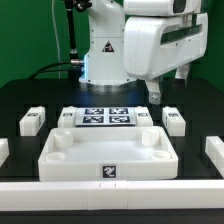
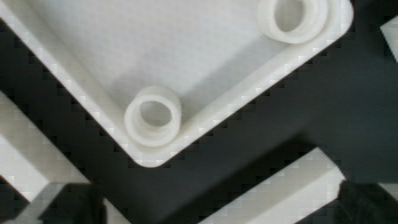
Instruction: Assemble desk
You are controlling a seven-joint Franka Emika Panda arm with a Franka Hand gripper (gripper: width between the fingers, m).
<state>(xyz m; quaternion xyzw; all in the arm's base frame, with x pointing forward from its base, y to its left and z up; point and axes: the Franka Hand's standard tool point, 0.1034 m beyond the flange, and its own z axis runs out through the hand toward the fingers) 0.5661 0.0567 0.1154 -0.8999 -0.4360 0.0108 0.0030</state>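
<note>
The desk slab (image 1: pixel 110 155) is a large white rectangle with a raised rim and round corner sockets, lying on the black table at front centre. In the wrist view one corner of the slab (image 2: pixel 196 60) shows with two round sockets (image 2: pixel 155 115). Square white legs with small tags lie beside it: two on the exterior view's left (image 1: pixel 33 122) and two on its right (image 1: pixel 173 122). My gripper (image 1: pixel 162 90) hangs above the slab's front right corner. It is open and empty, with dark fingertips (image 2: pixel 63 200) wide apart and above the slab's corner (image 2: pixel 214 205).
The marker board (image 1: pixel 107 116) lies behind the slab. A long white bar (image 1: pixel 110 190) runs along the table's front edge. More white bars lie at the far left (image 1: pixel 3 150) and far right (image 1: pixel 215 153). A white strip (image 2: pixel 285 185) crosses the wrist view beyond the corner.
</note>
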